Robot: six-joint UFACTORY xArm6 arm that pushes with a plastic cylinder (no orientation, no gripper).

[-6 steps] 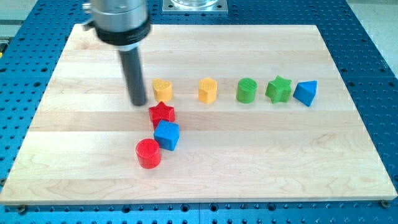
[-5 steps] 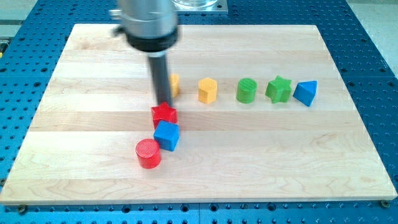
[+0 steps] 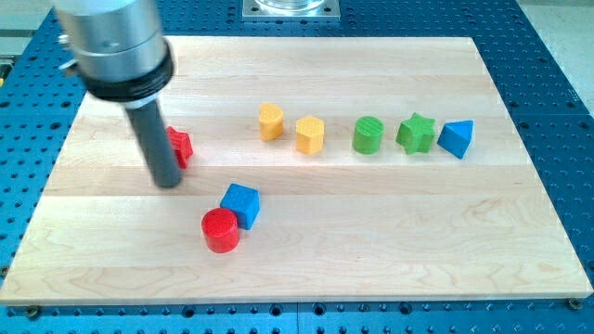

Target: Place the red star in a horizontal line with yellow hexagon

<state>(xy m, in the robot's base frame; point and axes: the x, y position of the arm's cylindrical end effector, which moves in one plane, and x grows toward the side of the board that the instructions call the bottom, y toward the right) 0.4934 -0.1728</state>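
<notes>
The red star (image 3: 180, 147) lies at the view's left, partly hidden behind my rod. My tip (image 3: 167, 182) rests on the board just below and left of the star, touching or nearly touching it. The yellow hexagon (image 3: 310, 134) sits in the middle of the board, far to the right of the star and at about the same height in the view. A yellow heart-like block (image 3: 270, 122) stands just left of the hexagon, slightly higher.
A green cylinder (image 3: 368, 134), a green star (image 3: 416, 133) and a blue triangle (image 3: 456, 138) continue the row to the right. A blue cube (image 3: 241, 204) and a red cylinder (image 3: 221, 229) touch each other below the middle. The wooden board (image 3: 520, 241) lies on a blue perforated table.
The red star has moved left and a little up, away from the blue cube. My rod has swung left with it. The yellow heart block has shifted right and up; the blue cube turned slightly.
</notes>
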